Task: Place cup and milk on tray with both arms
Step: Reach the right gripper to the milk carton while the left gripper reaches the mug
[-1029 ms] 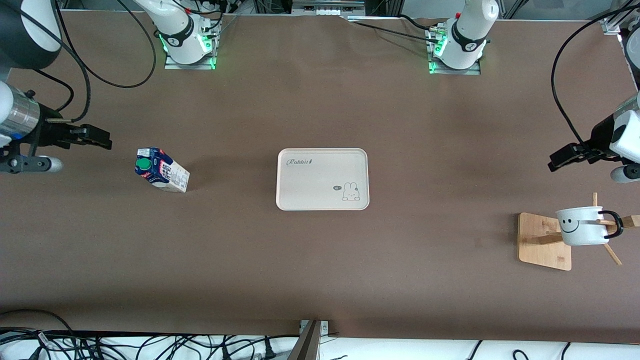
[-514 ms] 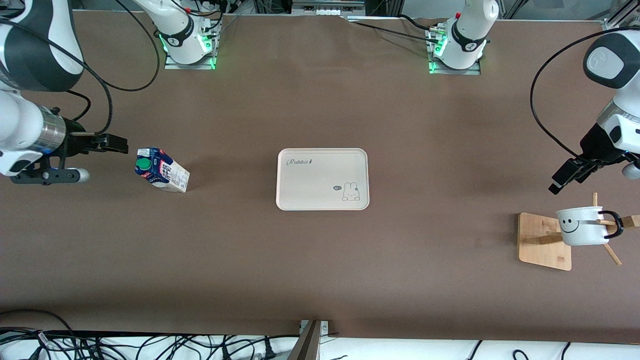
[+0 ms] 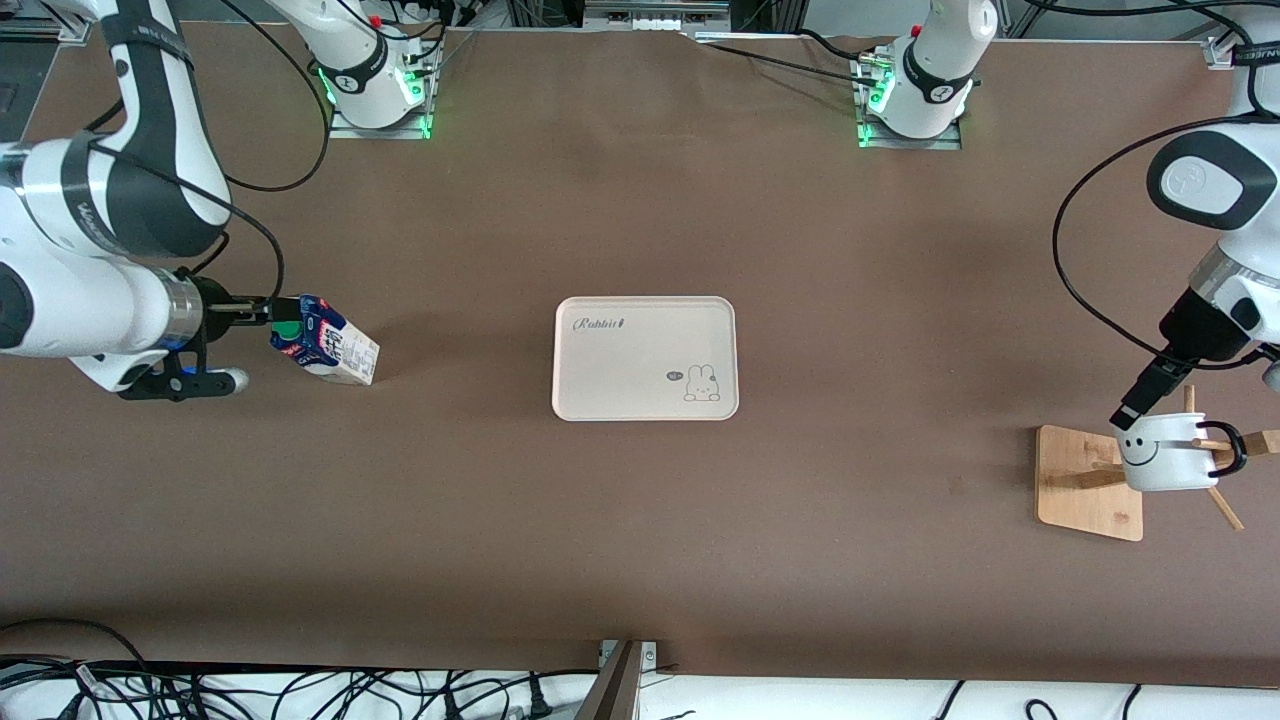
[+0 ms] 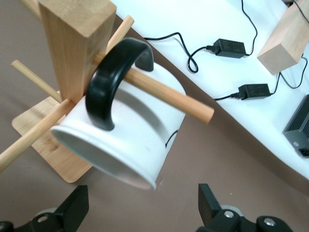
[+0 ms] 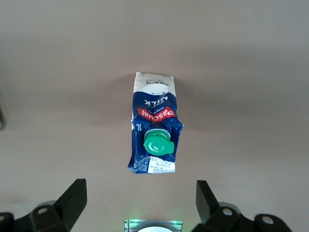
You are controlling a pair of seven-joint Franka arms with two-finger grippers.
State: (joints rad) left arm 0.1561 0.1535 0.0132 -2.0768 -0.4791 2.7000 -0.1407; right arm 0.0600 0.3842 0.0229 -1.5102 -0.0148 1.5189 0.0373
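While both grippers stand wide and hold nothing, we find the right gripper (image 3: 272,312) still well above the milk (image 3: 325,340), which stands on the table (image 3: 640,520) toward the right arm's end. We find the left gripper (image 3: 1140,405) just above the cup (image 3: 1160,452), which hangs by its handle on a peg of the wooden rack (image 3: 1088,485). We see the tray (image 3: 645,358) bare at mid-table.
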